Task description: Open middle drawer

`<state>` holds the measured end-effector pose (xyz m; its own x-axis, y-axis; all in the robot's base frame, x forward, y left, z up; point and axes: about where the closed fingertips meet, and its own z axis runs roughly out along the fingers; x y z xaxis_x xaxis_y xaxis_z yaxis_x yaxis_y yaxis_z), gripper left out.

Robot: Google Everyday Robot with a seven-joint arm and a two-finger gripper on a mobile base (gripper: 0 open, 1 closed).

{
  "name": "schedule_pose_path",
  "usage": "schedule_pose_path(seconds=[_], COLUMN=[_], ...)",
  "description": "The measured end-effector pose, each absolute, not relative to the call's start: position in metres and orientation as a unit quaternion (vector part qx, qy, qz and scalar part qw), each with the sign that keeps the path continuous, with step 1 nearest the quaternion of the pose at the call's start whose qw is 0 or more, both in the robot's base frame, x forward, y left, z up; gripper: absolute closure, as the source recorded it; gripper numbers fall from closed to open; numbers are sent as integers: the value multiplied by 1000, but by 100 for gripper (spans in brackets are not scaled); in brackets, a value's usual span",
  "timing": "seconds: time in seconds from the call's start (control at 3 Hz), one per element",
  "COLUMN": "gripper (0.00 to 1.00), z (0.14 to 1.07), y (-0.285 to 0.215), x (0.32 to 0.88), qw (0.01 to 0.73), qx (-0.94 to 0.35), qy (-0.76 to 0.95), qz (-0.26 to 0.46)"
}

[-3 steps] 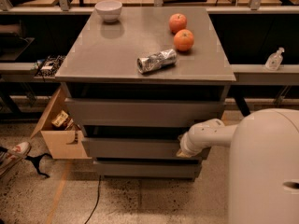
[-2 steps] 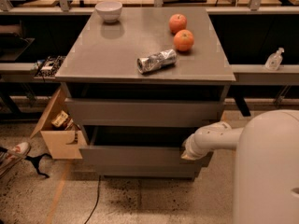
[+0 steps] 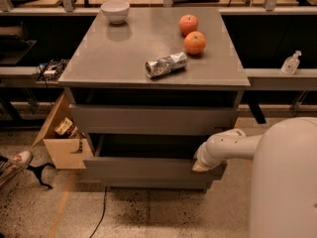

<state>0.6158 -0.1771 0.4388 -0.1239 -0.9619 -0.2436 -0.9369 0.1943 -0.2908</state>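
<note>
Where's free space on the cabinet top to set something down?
Left half of the top is bare, from the bowl forward to the front edge and across to the can. The strip ahead of the can is free too. Crowded: right side, can and two oranges close together. Gripper sits low, at the middle drawer's right front corner.

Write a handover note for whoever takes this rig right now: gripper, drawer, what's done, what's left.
Gripper: at the right end of the middle drawer, at the top edge of its front.
Drawer: partly out. Its front stands forward of the top drawer, with a dark gap open behind it.
Done: opening has started.
Left: probably pull further out, then let go and back the arm away.
Countertop: bowl, two round fruits and a crushed can, none near the drawer.
</note>
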Motion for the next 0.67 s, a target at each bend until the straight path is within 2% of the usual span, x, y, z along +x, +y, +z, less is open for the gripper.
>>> schedule_pose_path(seconds=[0.67], gripper=[100], z=[443], y=[-199], x=[590], qw=[189], qx=[-611], qy=[768], qz=[-40])
